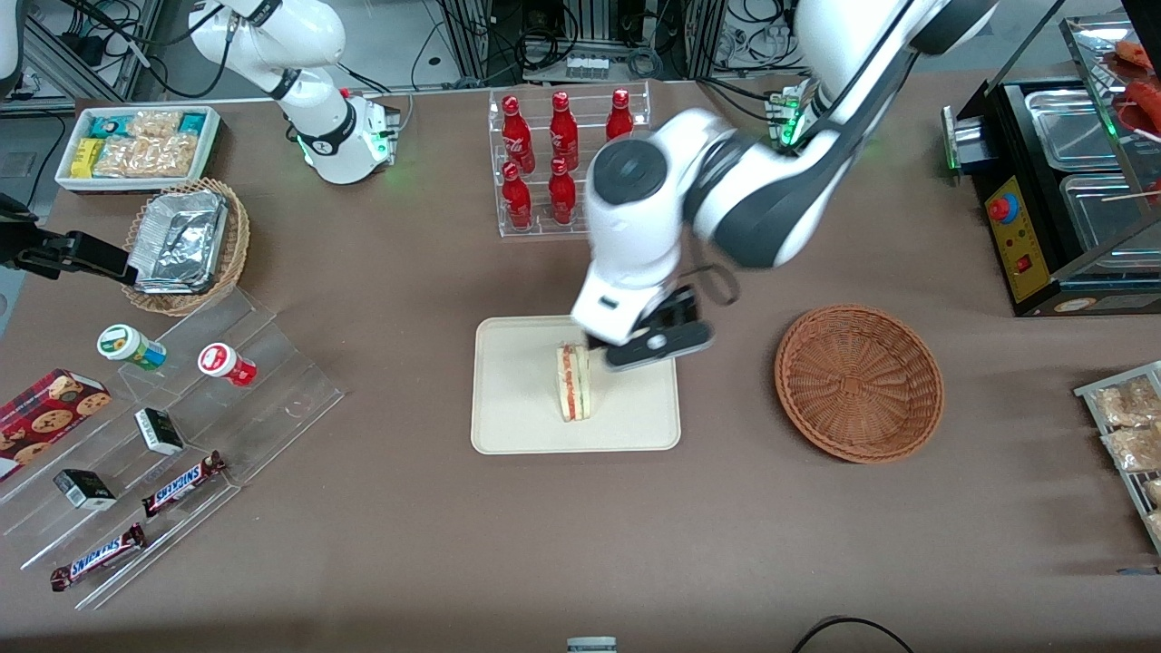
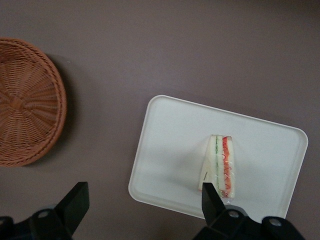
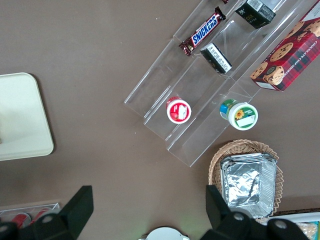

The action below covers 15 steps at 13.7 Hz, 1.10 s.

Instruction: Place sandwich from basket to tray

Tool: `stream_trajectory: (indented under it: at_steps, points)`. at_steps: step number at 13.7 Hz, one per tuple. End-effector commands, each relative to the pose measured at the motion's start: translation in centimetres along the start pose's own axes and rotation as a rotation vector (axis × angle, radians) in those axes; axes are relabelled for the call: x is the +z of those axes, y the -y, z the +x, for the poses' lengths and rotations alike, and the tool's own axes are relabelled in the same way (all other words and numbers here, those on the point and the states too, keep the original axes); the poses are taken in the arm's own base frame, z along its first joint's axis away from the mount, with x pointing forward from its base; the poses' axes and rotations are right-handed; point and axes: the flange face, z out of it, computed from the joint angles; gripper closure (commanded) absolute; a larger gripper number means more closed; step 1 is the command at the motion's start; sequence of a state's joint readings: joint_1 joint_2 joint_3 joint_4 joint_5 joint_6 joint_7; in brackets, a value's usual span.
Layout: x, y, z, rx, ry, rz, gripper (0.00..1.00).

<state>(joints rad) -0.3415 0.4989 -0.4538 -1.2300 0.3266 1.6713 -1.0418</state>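
Note:
The sandwich (image 1: 573, 381) stands on its edge near the middle of the cream tray (image 1: 517, 408), red and green filling facing up. The wrist view shows the sandwich (image 2: 220, 162) resting on the tray (image 2: 170, 145), and no finger touches it. My left gripper (image 1: 635, 337) hangs open above the tray's edge on the basket's side, just beside the sandwich. Its fingers (image 2: 79, 196) are spread wide around the gripper (image 2: 144, 192) midpoint with nothing between them. The reddish-brown basket (image 1: 859, 383) sits empty toward the working arm's end; the wrist view shows the basket (image 2: 25, 102) too.
A rack of red bottles (image 1: 562, 159) stands farther from the front camera than the tray. A stepped clear display of snacks (image 1: 181, 426), a tan basket of foil containers (image 1: 186, 245) and a white bin (image 1: 136, 145) lie toward the parked arm's end. A black appliance (image 1: 1061, 199) and packet rack (image 1: 1129, 426) flank the basket.

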Motion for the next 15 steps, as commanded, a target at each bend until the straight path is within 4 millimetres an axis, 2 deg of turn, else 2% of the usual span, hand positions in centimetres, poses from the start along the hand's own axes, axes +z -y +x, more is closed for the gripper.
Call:
stream_trajectory:
  at_steps: [1,2,4,7,9,10,12,15]
  points:
    - [-4.4,6.5,1.0,0.044,0.067,0.024,0.01]
    - [-5.7,9.1,1.9,0.054,0.081,0.034,0.01]
    - [-7.6,12.9,2.6,0.094,0.093,0.050,0.01]
    - [-9.4,20.9,5.7,0.154,0.138,0.038,0.01]
    - [-10.2,25.0,6.8,0.219,0.164,0.037,0.01]
    - [-10.3,28.0,8.1,0.207,0.172,0.042,0.01]
    - [-11.1,32.4,8.8,0.251,0.189,-0.001,0.01]
    - [-11.4,36.8,8.8,0.291,0.192,-0.005,0.01]
